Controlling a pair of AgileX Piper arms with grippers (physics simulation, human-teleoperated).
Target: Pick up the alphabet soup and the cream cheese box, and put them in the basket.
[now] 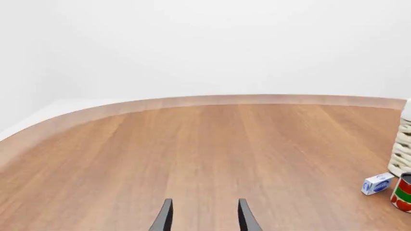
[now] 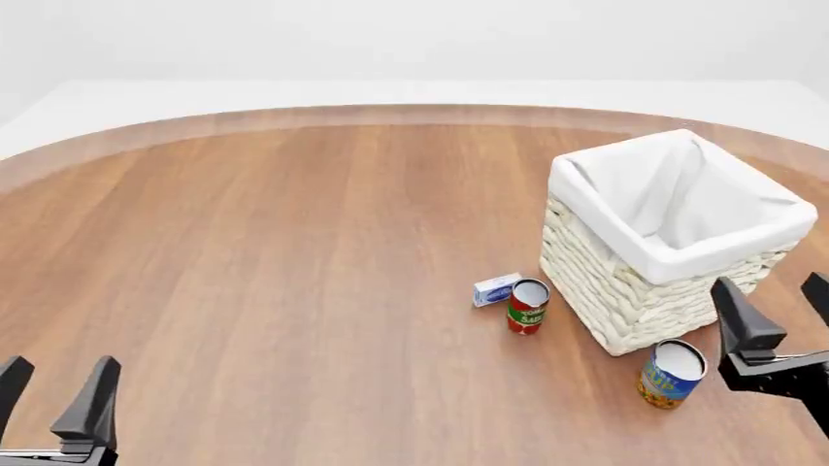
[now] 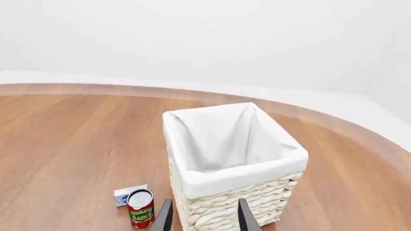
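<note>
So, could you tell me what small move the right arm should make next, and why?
Probably lower the open right end effector toward the soup can. The can stands upright on the table just beside it, in front of the basket, which looks empty, and neither end effector holds anything.

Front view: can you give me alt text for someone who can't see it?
A lined wicker basket stands right of centre on a wooden table, with the alphabet soup at its near corner. The cream cheese box and a red-and-green can sit to its left.
</note>
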